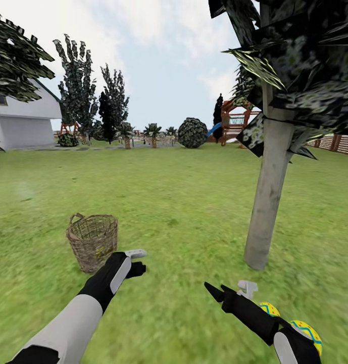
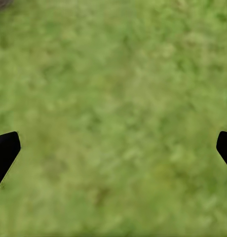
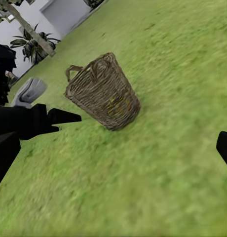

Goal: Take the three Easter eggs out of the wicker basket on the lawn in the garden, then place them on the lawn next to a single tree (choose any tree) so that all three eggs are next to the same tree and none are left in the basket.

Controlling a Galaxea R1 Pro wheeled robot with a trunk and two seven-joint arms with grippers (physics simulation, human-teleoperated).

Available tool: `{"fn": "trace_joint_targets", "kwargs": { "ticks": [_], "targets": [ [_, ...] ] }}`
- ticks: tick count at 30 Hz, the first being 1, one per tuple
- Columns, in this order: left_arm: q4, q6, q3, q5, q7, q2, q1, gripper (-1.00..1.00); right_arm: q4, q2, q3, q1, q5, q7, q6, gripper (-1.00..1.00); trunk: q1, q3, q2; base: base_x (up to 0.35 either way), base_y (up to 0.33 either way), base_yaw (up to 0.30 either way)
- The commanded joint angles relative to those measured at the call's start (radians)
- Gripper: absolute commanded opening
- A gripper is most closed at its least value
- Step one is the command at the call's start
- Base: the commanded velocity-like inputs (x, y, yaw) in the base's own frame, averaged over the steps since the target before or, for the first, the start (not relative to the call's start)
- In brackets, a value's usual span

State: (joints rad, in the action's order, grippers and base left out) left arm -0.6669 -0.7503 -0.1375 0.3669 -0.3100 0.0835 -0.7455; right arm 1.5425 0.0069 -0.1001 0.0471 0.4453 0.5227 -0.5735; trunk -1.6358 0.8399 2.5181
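The wicker basket stands upright on the lawn left of centre; in the right wrist view a yellow patch shows through the weave of the basket. Two Easter eggs lie on the grass at the lower right, partly behind my right arm, a short way in front of the tree. My left gripper hangs open just right of the basket, over bare grass. My right gripper is open and empty, facing the basket.
A white building stands at the far left. Dark trees, a round bush and a playset line the back of the garden. A slatted fence runs at the right. Open grass lies between basket and trunk.
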Motion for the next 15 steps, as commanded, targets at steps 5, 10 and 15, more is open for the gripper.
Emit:
{"fn": "trace_joint_targets", "kwargs": {
  "ticks": [5,10,15],
  "targets": [
    [0.0,-0.002,-0.004,0.01,-0.009,0.0,0.0,1.0,0.001,0.001,-0.003,0.0,0.006,0.003,-0.008,1.0,0.002,-0.022,-0.001,0.0,0.0,0.263],
    [0.0,-0.002,-0.004,0.009,-0.009,0.0,0.0,1.0,0.002,-0.001,-0.004,0.0,0.011,0.006,-0.006,1.0,0.005,-0.044,-0.002,0.0,0.0,0.179],
    [-0.001,-0.001,-0.004,0.009,-0.009,-0.001,0.0,1.0,0.002,-0.002,-0.005,0.0,0.017,0.009,-0.005,1.0,0.007,-0.064,-0.003,0.0,0.0,0.044]
  ]
}}
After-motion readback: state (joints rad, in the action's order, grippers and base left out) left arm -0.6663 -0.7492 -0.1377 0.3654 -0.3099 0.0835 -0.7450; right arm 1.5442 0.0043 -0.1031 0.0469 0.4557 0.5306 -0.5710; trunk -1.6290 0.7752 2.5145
